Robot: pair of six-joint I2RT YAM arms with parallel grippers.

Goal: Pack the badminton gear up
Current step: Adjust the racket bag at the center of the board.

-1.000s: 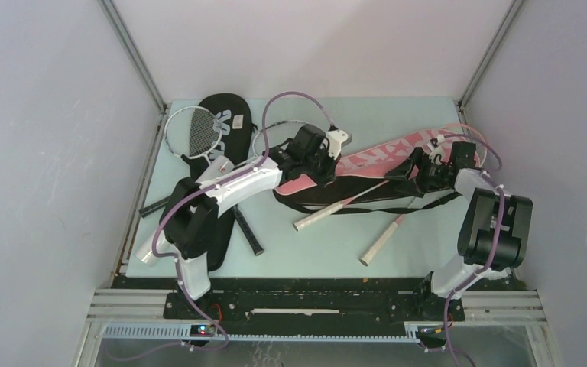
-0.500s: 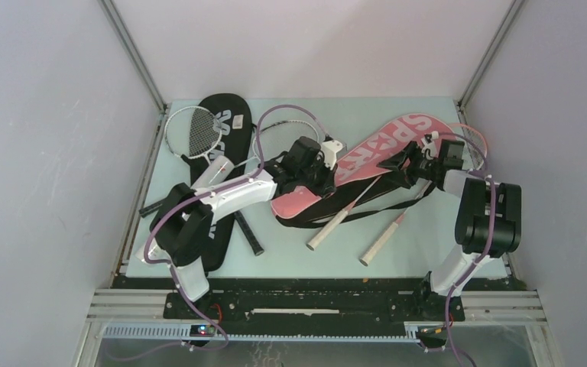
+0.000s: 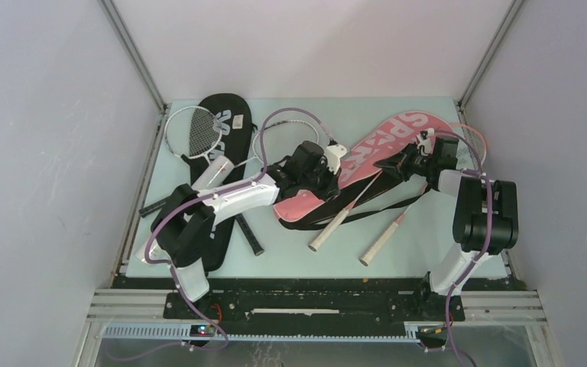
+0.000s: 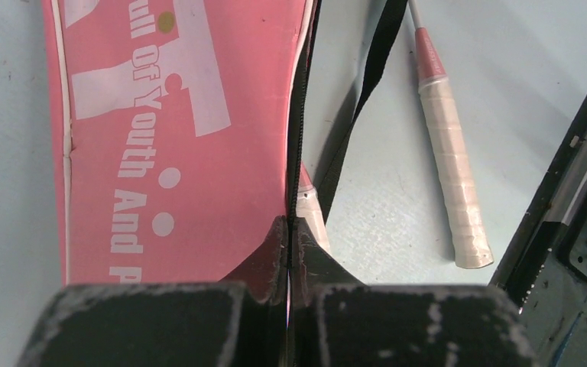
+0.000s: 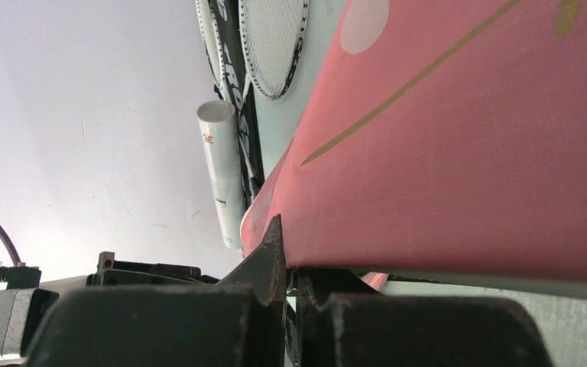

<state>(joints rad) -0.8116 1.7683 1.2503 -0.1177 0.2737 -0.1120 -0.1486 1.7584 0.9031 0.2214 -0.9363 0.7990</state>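
L pincer (image 4: 288, 233) & R pincer (image 5: 289, 256) both pinch pink cover (image 3: 374, 149); pale-green table (image 3: 420, 245), white walls (image 3: 313, 46).

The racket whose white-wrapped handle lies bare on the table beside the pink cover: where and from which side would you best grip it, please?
Take the white-wrapped handle mid-length, from straight above, with the tool fingers across its width. It lies flat on the table, clear of the pink cover and its black strap, so nothing should crowd the fingers there.
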